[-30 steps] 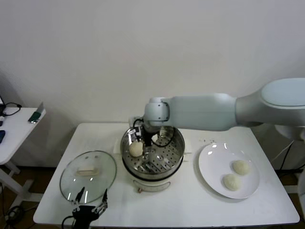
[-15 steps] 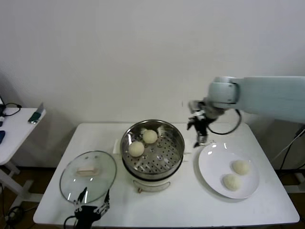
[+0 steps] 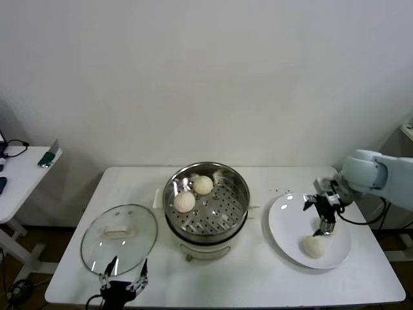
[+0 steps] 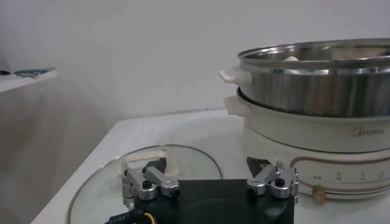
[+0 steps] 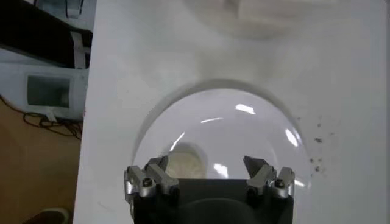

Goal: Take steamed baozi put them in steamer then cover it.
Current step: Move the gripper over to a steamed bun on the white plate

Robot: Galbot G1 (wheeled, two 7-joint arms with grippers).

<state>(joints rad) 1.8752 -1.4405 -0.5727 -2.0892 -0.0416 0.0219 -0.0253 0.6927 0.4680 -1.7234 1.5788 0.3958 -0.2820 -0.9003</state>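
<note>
Since a second ago the right arm has been swung out of the steamer (image 3: 206, 205) and across to the white plate (image 3: 287, 226) at the right of the tabletop (image 3: 258, 278). One second back its fingers were down inside the basket beside two buns; half a second back they were passing between steamer and plate.

Two steamed baozi (image 3: 185, 201) are now seen in the basket, left of centre, close together. One bun (image 3: 314, 246) is visible on the near part of the plate; the second plate bun is hidden under the right gripper (image 3: 324, 223).

Right gripper: held low over the plate, fingers spread wide, nothing gripped. In the right wrist view a bun (image 5: 184, 164) is seen just beyond one finger, whether touched cannot be told.

Left gripper (image 3: 120, 284): parked at the near left tabletop edge, unchanged, fingers wide open and empty, just near of the cover (image 3: 119, 236). The cover lies flat on the tabletop, left of the steamer.
</note>
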